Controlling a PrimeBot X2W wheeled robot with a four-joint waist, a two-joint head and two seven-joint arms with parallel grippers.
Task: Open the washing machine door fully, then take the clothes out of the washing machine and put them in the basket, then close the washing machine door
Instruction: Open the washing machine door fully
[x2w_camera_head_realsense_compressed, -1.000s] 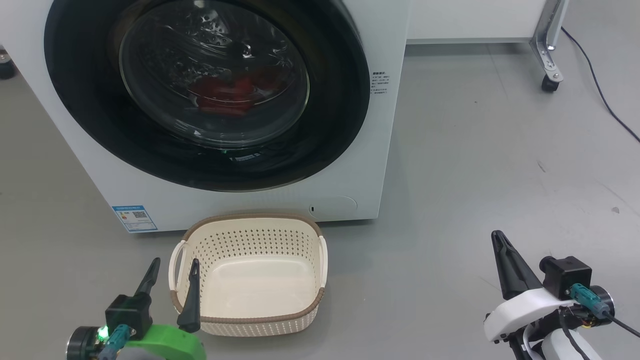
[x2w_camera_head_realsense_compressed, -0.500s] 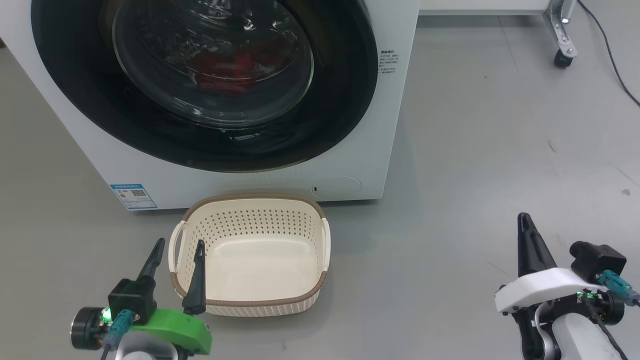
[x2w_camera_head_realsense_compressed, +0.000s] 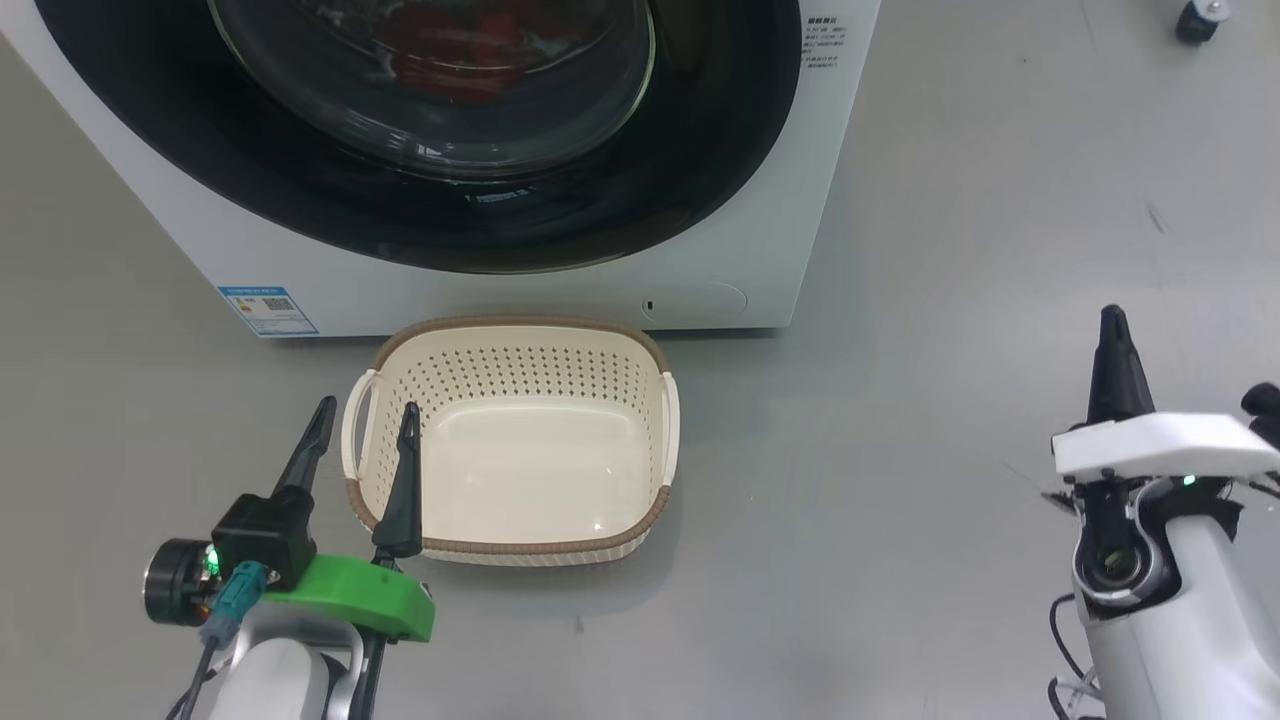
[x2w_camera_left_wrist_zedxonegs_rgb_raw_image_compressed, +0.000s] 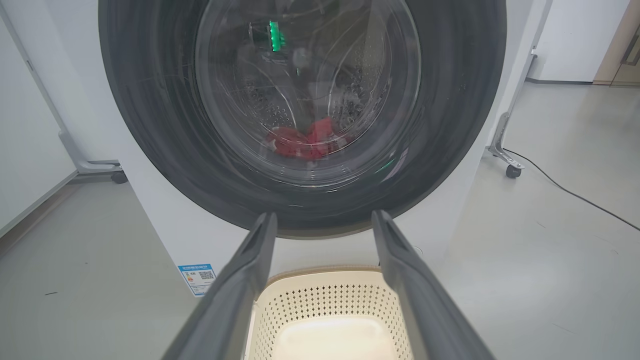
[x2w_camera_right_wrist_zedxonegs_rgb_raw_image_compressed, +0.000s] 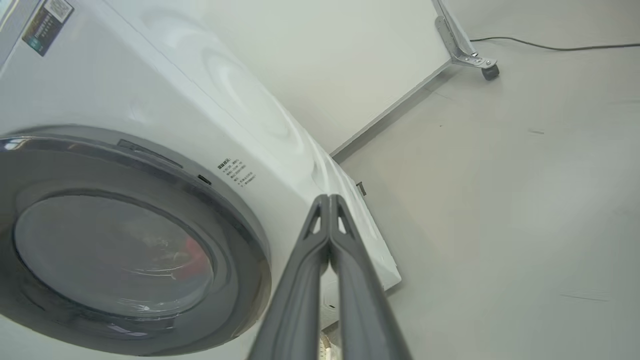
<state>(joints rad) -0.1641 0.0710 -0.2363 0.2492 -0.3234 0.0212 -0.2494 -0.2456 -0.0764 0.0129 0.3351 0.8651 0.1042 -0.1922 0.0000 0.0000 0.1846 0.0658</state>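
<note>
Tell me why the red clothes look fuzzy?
Head view: glare on the washing machine door dims the clothes. Left wrist view: blur streaks the door's black rim, and a green light reflects in its glass. Right wrist view: hazy glass leaves only a faint red smudge.

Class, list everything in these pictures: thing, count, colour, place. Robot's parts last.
Big boxy front-loading washing machine: 1, white, behind the basket.
Round glass-centred washing machine door: 1, black rim, shut.
Soft fabric clothes: 1 heap, red, inside the drum.
Perforated plastic basket: 1, cream, brown rim, floor before machine.
Rectangular label: 1, blue, machine's lower front corner.
Thin cable: 1, black, floor.
Castor wheels: 2, black, floor either side of machine.
Left tool: 1, dark fingers, open, beside basket.
Right tool: 1, dark fingers, shut, empty.
</note>
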